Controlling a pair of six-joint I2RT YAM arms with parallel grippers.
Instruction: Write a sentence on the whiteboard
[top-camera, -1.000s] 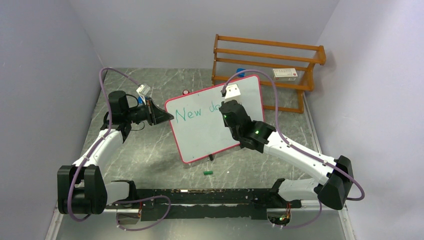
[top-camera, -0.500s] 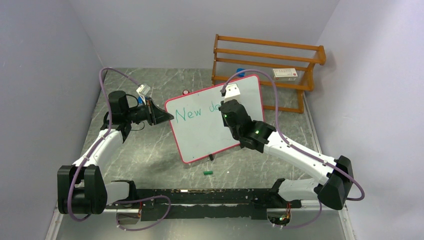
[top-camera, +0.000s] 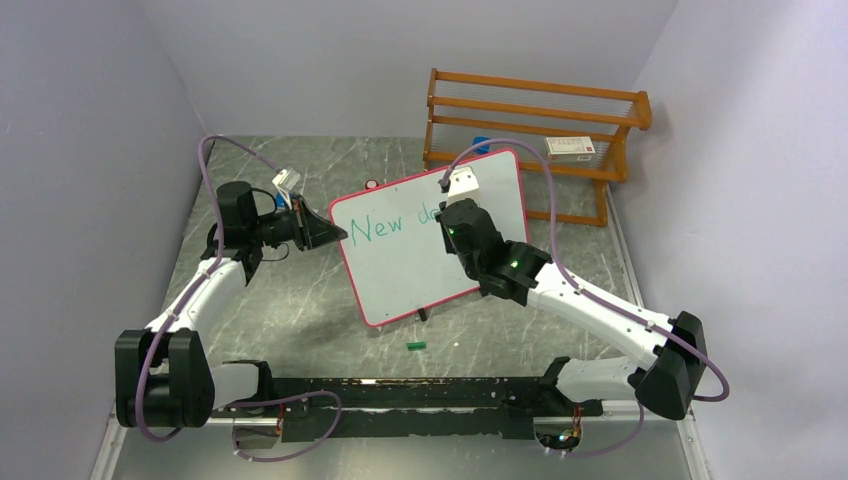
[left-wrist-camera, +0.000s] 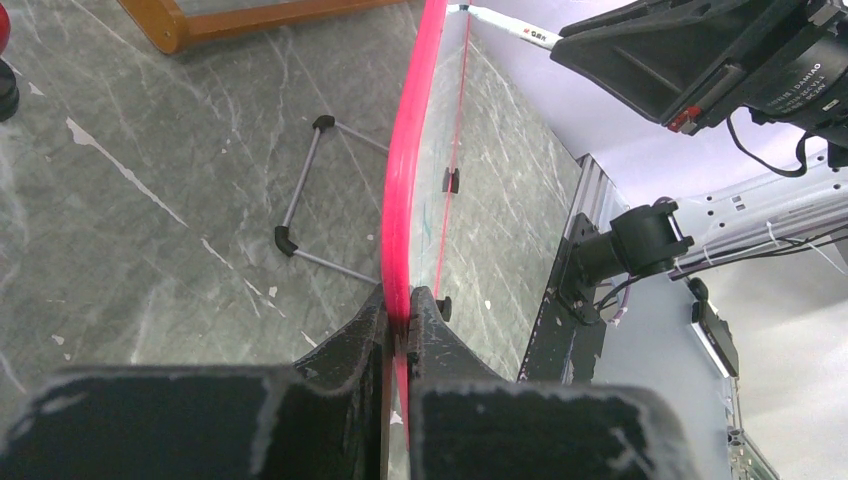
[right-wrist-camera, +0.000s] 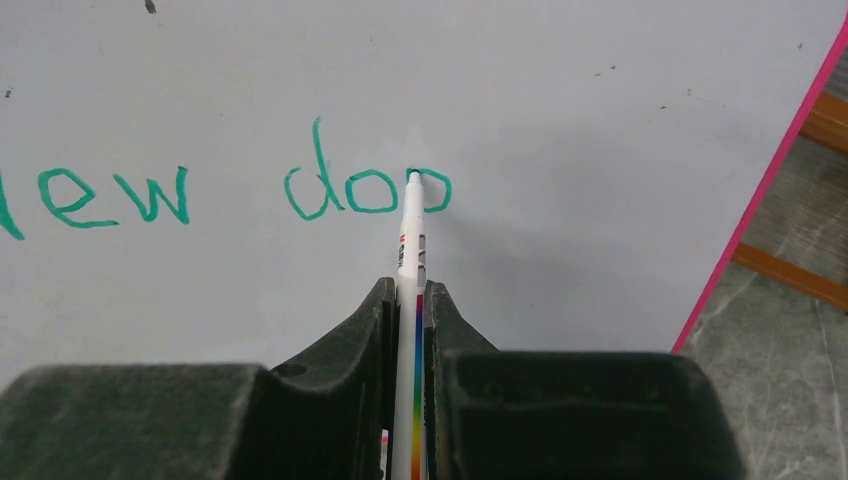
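Observation:
The whiteboard (top-camera: 400, 265), white with a pink-red rim, stands tilted on the table's middle. Green writing (top-camera: 380, 228) on it reads "New" and the start of a second word. In the right wrist view the words (right-wrist-camera: 365, 190) read "ew doo". My left gripper (top-camera: 335, 233) is shut on the board's left rim (left-wrist-camera: 405, 200), seen edge-on in the left wrist view. My right gripper (top-camera: 447, 212) is shut on a white marker (right-wrist-camera: 408, 290) with a rainbow stripe. Its tip touches the board at the last "o". The right arm hides part of the writing from above.
A wooden rack (top-camera: 535, 130) with a small white box (top-camera: 570, 148) stands behind the board at the back right. A green marker cap (top-camera: 416, 345) lies on the table in front of the board. The board's wire stand (left-wrist-camera: 310, 190) rests on the table behind it.
My right gripper and marker have shifted very slightly on the board. The left arm and the board have not moved.

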